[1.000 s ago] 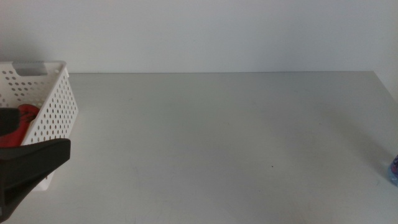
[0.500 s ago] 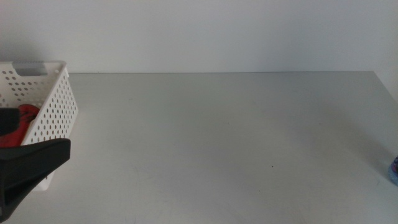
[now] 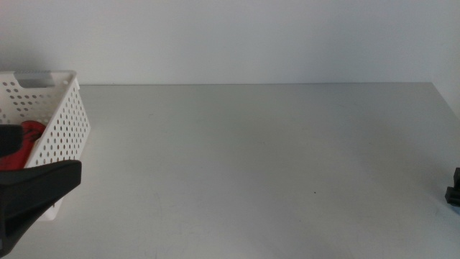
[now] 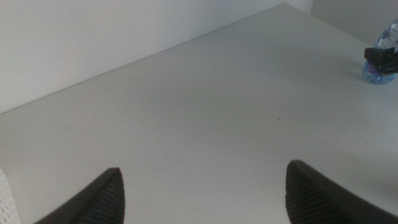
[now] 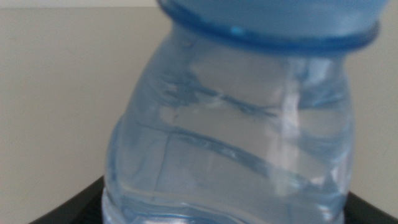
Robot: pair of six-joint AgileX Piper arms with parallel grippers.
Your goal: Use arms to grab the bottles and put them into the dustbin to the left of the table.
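A clear water bottle [image 5: 236,124] with a blue cap [image 5: 267,18] fills the right wrist view, right in front of my right gripper. In the left wrist view the same bottle [image 4: 377,71] stands upright at the table's far right, with the right gripper [image 4: 380,56] dark against its lower part. In the middle view only a bit of that gripper [image 3: 454,188] shows at the right edge, and the bottle is hidden there. The white perforated dustbin [image 3: 61,119] stands at the left with a red can [image 3: 25,140] inside. My left gripper [image 4: 204,168] hangs open and empty beside the dustbin.
The light-grey table [image 3: 251,158] stretches wide between the dustbin and the bottle. A pale wall runs behind its far edge. A corner of the dustbin [image 4: 3,196] shows in the left wrist view.
The bottle's edge showed at the right border of the middle view; now the right gripper's dark body covers that spot. The left arm has not moved.
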